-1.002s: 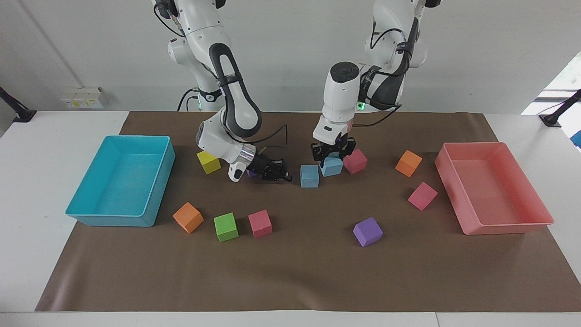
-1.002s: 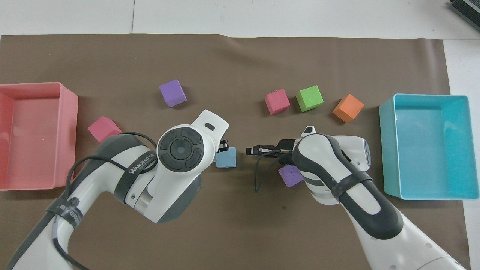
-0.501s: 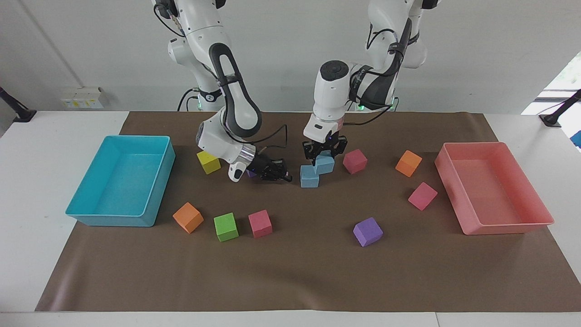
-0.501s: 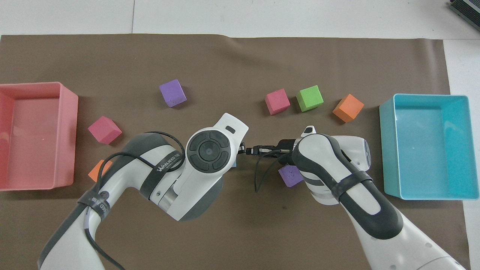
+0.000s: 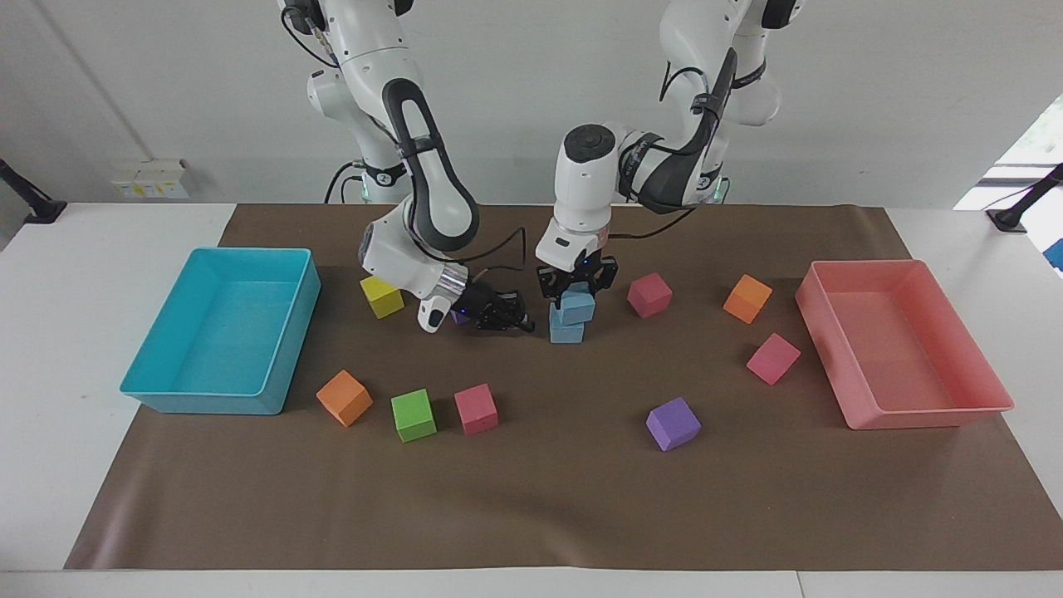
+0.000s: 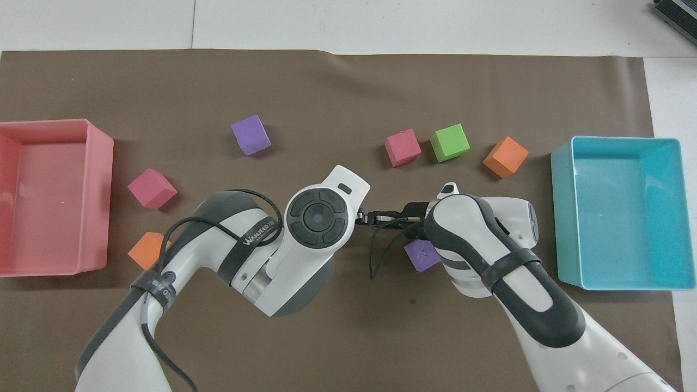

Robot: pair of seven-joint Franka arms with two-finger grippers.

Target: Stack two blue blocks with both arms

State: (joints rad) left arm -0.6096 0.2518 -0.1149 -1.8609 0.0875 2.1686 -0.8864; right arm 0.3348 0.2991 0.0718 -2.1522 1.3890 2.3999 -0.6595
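The left end effector point(image 5: 576, 289) pinches the upper blue block point(image 5: 576, 306), which now sits over the lower blue block point(image 5: 566, 331) near the middle of the brown mat point(image 5: 531, 498). A second ago the held block was beside the lower one, toward the left arm's end of the table and next to a pink cube point(image 5: 649, 294); it has since been carried sideways and now appears to rest on the lower block, slightly offset and turned; whether full contact is made cannot be told. In the overhead view the left arm's wrist point(image 6: 318, 218) hides both blue blocks.

The right end effector point(image 5: 502, 316), fingers pressed together and holding nothing, lies low over the mat just beside the lower block, unmoved over that second; it seems to be bracing or waiting. A purple cube point(image 6: 421, 255) lies under the right arm.

Judgement: the stack is almost made. What remains is to release, and the offset could let the upper block tip as the fingers open.
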